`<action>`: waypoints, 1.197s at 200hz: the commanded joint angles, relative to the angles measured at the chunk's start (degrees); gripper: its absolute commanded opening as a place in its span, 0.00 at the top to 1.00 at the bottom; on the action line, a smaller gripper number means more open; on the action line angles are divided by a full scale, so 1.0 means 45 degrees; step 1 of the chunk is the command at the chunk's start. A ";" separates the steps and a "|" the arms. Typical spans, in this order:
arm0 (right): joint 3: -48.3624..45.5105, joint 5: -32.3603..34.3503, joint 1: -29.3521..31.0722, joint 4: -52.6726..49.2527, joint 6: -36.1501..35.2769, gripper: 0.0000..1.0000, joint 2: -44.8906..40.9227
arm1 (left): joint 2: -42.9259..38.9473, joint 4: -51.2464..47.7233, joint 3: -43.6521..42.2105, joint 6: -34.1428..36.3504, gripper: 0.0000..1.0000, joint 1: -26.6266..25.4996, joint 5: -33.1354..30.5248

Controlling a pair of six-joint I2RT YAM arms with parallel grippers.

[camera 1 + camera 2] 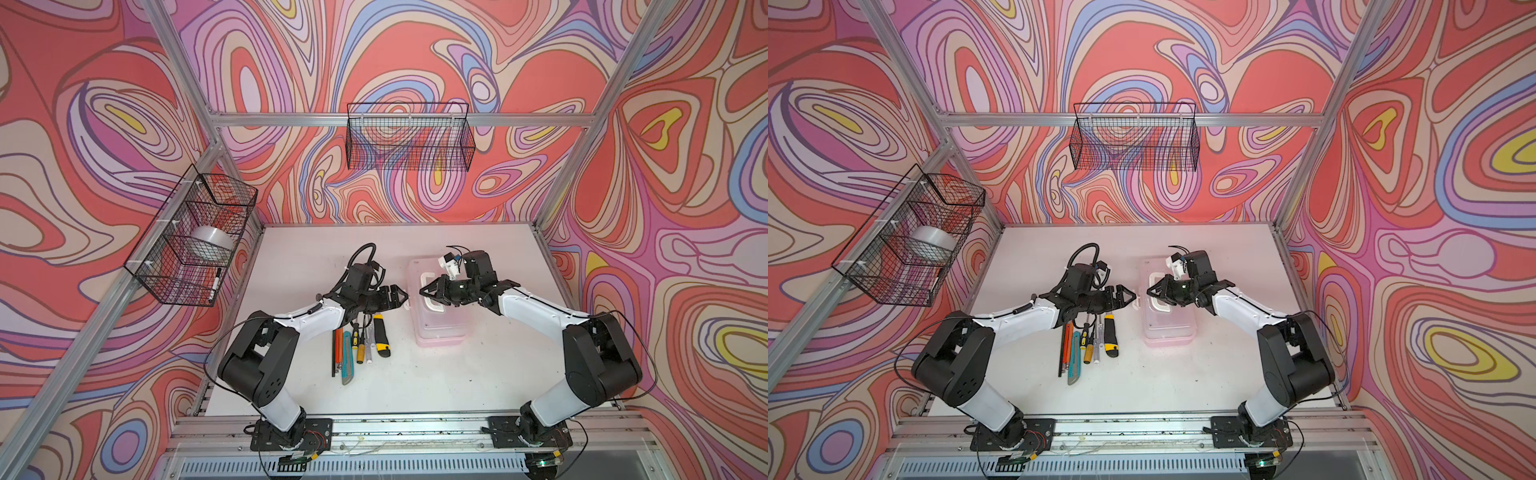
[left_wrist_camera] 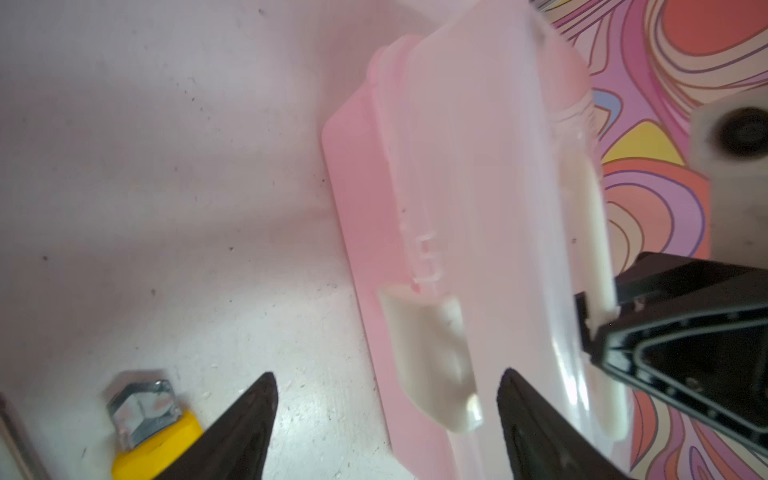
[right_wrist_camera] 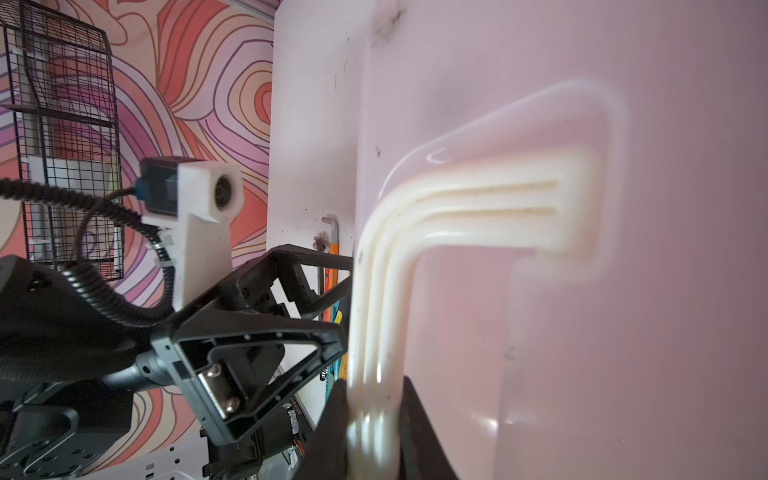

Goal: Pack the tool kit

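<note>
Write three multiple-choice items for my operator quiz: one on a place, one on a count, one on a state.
1. Relative to the pink case, the loose tools lie: A. inside it B. on the table beside it C. on its lid
2. How many wire baskets hang on the walls? A. one B. three C. two
3. The right gripper is: A. shut on the white handle B. open C. holding a knife
Answers: B, they form a row on the tabletop; C, one on the rear wall, one on the left wall; A, the right wrist view shows the clamp.
</note>
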 commanded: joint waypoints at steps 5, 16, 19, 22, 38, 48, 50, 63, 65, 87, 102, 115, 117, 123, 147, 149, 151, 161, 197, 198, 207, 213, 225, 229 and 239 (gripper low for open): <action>0.0328 0.0430 -0.0042 -0.0538 -0.0790 1.00 -0.0431 | 0.0486 -0.1165 0.0266 0.0415 0.17 -0.0009 -0.0374; 0.0409 0.0519 -0.0061 -0.0684 -0.0884 1.00 -0.0532 | 0.0581 -0.1698 0.0355 0.0497 0.17 -0.0013 -0.0703; 0.0441 0.0525 -0.0069 -0.0712 -0.0906 1.00 -0.0568 | 0.0582 -0.1826 0.0380 0.0501 0.17 -0.0006 -0.0799; 0.0477 0.0567 -0.0070 -0.0750 -0.0938 1.00 -0.0595 | 0.0582 -0.1967 0.0400 0.0504 0.18 0.0010 -0.0882; 0.0571 0.0616 -0.0109 -0.0817 -0.0989 1.00 -0.0774 | 0.0476 -0.2463 0.0420 0.0599 0.18 0.0006 -0.1335; 0.0629 0.0609 -0.0158 -0.0860 -0.1004 1.00 -0.0836 | 0.0380 -0.2609 0.0431 0.0660 0.19 0.0012 -0.1431; 0.0644 0.0603 -0.0166 -0.0862 -0.1006 1.00 -0.0863 | 0.0361 -0.2615 0.0428 0.0664 0.19 0.0002 -0.1447; 0.0735 0.0555 -0.0222 -0.0894 -0.1035 1.00 -0.0936 | 0.0309 -0.2747 0.0493 0.0700 0.19 0.0006 -0.1484; 0.0745 0.0532 -0.0241 -0.0880 -0.1037 1.00 -0.0963 | 0.0309 -0.2762 0.0507 0.0718 0.19 0.0011 -0.1475; 0.0868 0.0201 -0.0454 -0.0743 -0.0925 1.00 -0.1062 | 0.0172 -0.3052 0.0784 0.0830 0.19 0.0069 -0.1634; 0.0705 -0.0501 -0.0769 -0.0163 -0.0525 1.00 -0.1171 | -0.0229 -0.3111 0.0890 0.0831 0.19 0.0151 -0.1773; 0.0459 -0.1228 -0.1108 0.0646 -0.0024 1.00 -0.1279 | -0.0706 -0.3061 0.0961 0.0800 0.18 0.0227 -0.1805; 0.0372 -0.1458 -0.1196 0.0909 0.0171 1.00 -0.1299 | -0.0785 -0.3011 0.0961 0.0806 0.18 0.0227 -0.1799; 0.0207 -0.1843 -0.1352 0.1413 0.0552 1.00 -0.1335 | -0.1005 -0.2936 0.0980 0.0799 0.16 0.0227 -0.1820; -0.0596 -0.3195 -0.1935 0.3848 0.2285 1.00 -0.1411 | -0.1757 -0.2090 0.0938 0.0656 0.08 0.0230 -0.1397; -0.0686 -0.3301 -0.1969 0.4159 0.2481 1.00 -0.1396 | -0.1800 -0.1968 0.0926 0.0619 0.07 0.0237 -0.1307; -0.0744 -0.3421 -0.2010 0.4368 0.2629 1.00 -0.1389 | -0.1849 -0.1844 0.0913 0.0590 0.07 0.0244 -0.1196; -0.0990 -0.3827 -0.2057 0.5376 0.3322 1.00 -0.1279 | -0.1952 -0.1431 0.0911 0.0426 0.04 0.0228 -0.0843; -0.1756 -0.4683 -0.2073 0.8689 0.5631 1.00 -0.0821 | -0.1741 -0.0260 0.1145 -0.0321 0.00 0.0224 0.0240; -0.1764 -0.4707 -0.2077 0.8731 0.5672 1.00 -0.0798 | -0.1732 -0.0218 0.1151 -0.0339 0.00 0.0225 0.0273; -0.1884 -0.4851 -0.2079 0.9213 0.5986 1.00 -0.0707 | -0.1578 0.0117 0.1210 -0.0544 0.00 0.0225 0.0544; -0.1994 -0.4917 -0.2081 0.9563 0.6206 1.00 -0.0641 | -0.1448 0.0236 0.1275 -0.0653 0.00 0.0227 0.0671; -0.2071 -0.5123 -0.2081 0.9856 0.6430 1.00 -0.0482 | -0.1197 0.0537 0.1371 -0.0841 0.00 0.0227 0.0899; -0.2106 -0.5164 -0.2068 0.9981 0.6539 1.00 -0.0439 | -0.1143 0.0674 0.1371 -0.0914 0.00 0.0222 0.0974; -0.2265 -0.5227 -0.2066 1.0326 0.6777 1.00 -0.0337 | -0.1013 0.0939 0.1375 -0.1098 0.00 0.0226 0.1088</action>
